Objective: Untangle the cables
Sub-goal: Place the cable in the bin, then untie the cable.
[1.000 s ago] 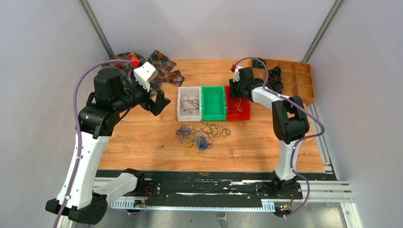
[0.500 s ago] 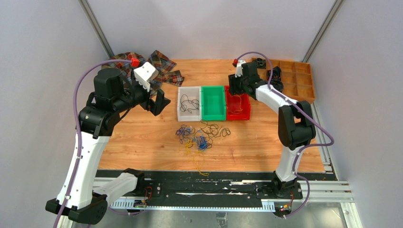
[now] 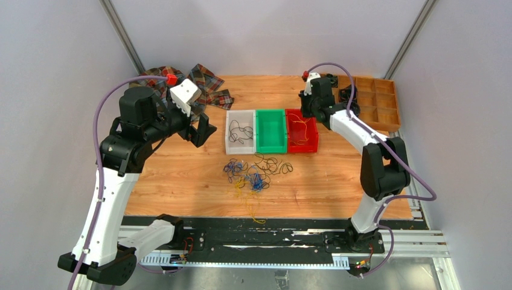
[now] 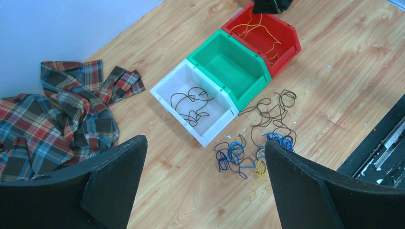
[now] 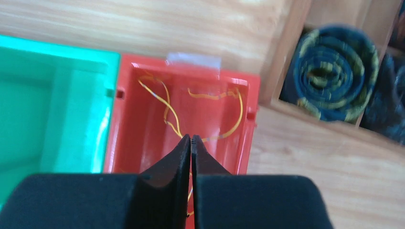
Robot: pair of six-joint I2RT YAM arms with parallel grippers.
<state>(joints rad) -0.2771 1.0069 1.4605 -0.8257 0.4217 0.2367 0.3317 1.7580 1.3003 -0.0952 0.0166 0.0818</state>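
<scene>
Cables [image 3: 258,174], top view: loose pile of black, blue and yellow strands on the bench [image 3: 169,175], just on the near side of the green bin [image 3: 270,130]. One yellow strand trails further from the green bin toward the arm bases. Strand count in the pile cannot be told.

Bins: 3 in a row. White bin [image 3: 228,134] touches the green bin's left side, red bin [image 3: 316,138] its right.

Left tool [image 3: 204,130] is open wide, empty and raised, left of the green bin past the white one. Right tool [image 3: 307,109] hangs over the red bin's far end, right of the green bin. So the pile lies near-left of the right tool and near-right of the left tool. Left looks slightly nearer, a close call.

The pile has no clear long axis and spreads mostly along the bin row. Plaid cloth [image 3: 202,81]: 1, far-left of the green bin. Wooden tray [image 3: 377,103]: 1, far-right.

Left wrist view: fingers [image 4: 305,191] stand far apart with nothing between them. Black loops lie closest to the green bin, blue clump and yellow bits beyond. White bin holds 1 black cable, maybe 2; green bin holds none; red bin holds yellow ones.

Right wrist view: jaws are pressed flat together, nothing visibly pinched. Red bin sits directly below with roughly 2–3 yellow cables inside. One dark coil [image 5: 329,76] sits in a tray compartment, right of the green bin. Next pick likely means crossing the bin row to the pile.
</scene>
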